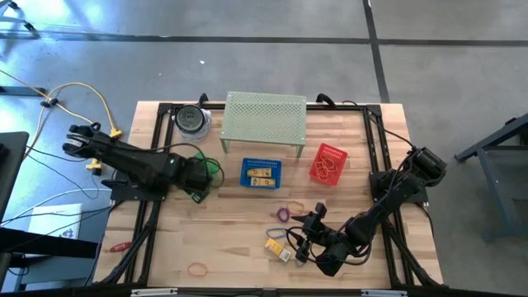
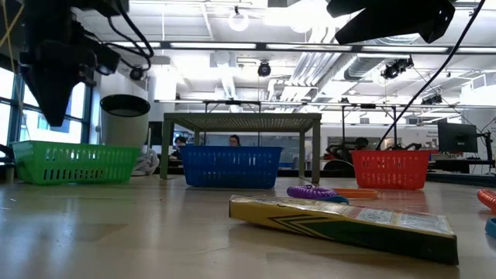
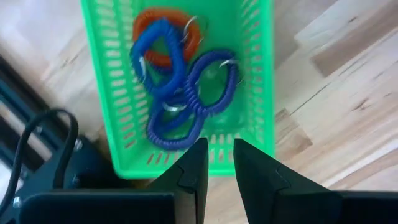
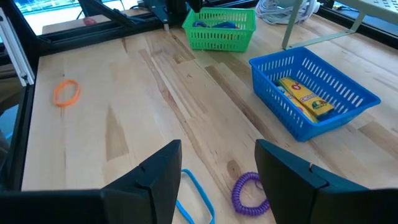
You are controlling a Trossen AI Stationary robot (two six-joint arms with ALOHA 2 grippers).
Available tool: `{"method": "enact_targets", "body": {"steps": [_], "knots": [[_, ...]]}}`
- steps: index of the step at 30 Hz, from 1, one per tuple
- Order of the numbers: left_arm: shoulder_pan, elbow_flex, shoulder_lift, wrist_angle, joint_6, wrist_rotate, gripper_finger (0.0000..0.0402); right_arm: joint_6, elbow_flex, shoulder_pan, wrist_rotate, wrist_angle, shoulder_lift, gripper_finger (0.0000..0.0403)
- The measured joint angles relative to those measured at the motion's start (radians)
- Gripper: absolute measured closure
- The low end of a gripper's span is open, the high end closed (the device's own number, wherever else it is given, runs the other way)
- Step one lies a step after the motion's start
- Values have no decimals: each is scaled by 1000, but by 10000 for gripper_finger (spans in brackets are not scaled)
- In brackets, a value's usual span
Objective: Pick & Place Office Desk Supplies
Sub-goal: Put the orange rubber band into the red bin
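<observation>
My left gripper (image 3: 219, 146) hangs over the green basket (image 3: 106, 93) at the table's left (image 1: 200, 175), open by a narrow gap and empty. Blue coil loops (image 3: 186, 93) and an orange one (image 3: 163, 57) lie in that basket. My right gripper (image 4: 217, 155) is partly open above the near middle of the table (image 1: 299, 237) and touches nothing. Just ahead of it on the wood lie a purple coil loop (image 4: 249, 190) and a thin blue band (image 4: 196, 193). A yellow box lies by it, and an orange band (image 4: 66, 92) lies toward the near left corner (image 1: 198, 268).
A blue basket (image 1: 261, 173) holds yellow blocks (image 4: 305, 99). A red basket (image 1: 327, 163) holds bands. A green mesh shelf (image 1: 264, 122) and a round container (image 1: 191, 120) stand at the far edge. Black frame rails (image 1: 144, 223) run along both sides. People show behind the table.
</observation>
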State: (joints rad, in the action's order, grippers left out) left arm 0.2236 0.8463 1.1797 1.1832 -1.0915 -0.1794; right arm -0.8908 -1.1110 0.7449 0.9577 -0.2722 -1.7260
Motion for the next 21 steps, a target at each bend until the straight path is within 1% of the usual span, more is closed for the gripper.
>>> {"method": "enact_targets", "body": {"steps": [2, 4, 10, 21], "knots": [[41, 0, 0, -21, -16, -46, 332, 0, 0, 0, 0, 1, 0, 210], [79, 0, 0, -52, -24, -70, 332, 1, 0, 2, 0, 8, 0, 210], [192, 1, 0, -203, -5, -70, 332, 5, 0, 8, 0, 16, 0, 210], [402, 1, 0, -401, 12, -71, 332, 6, 0, 8, 0, 16, 0, 210]]}}
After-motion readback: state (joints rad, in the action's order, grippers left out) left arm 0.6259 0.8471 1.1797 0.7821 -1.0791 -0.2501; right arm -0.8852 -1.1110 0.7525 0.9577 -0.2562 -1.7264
